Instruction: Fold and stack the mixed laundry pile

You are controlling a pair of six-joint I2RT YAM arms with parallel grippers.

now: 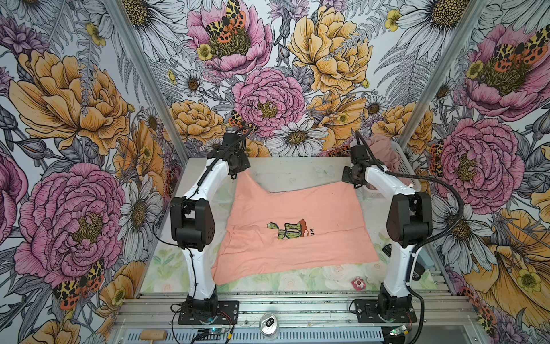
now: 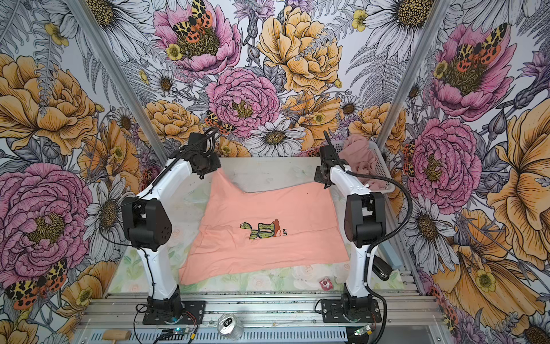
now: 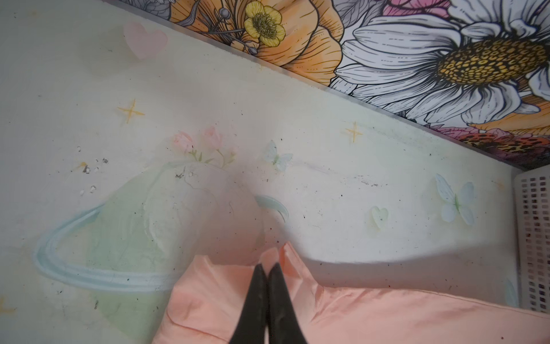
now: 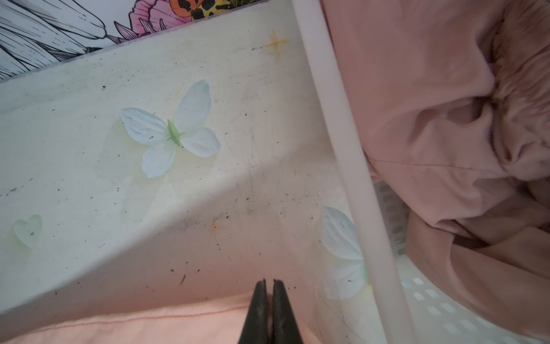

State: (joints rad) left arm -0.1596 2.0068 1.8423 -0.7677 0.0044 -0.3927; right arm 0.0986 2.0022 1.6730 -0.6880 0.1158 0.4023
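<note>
- My left fingers (image 3: 257,286) pinch the T-shirt's (image 1: 297,208) raised far corner; my right fingers (image 4: 259,297) pinch its far edge beside the basket (image 2: 382,162).
- Next, I'd say: lift both level, hem taut — bring it toward the near edge.
- Pink garment (image 2: 360,160) is in the basket.
- Worktop (image 1: 285,172) is scuffed — floral walls sit close.

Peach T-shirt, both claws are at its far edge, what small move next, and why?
Probably raise both claws together and begin carrying the far edge toward the near hem. The left claw is shut on a far corner of the peach T-shirt; the right claw appears shut on the other far corner, and the shirt lies mostly spread.
</note>
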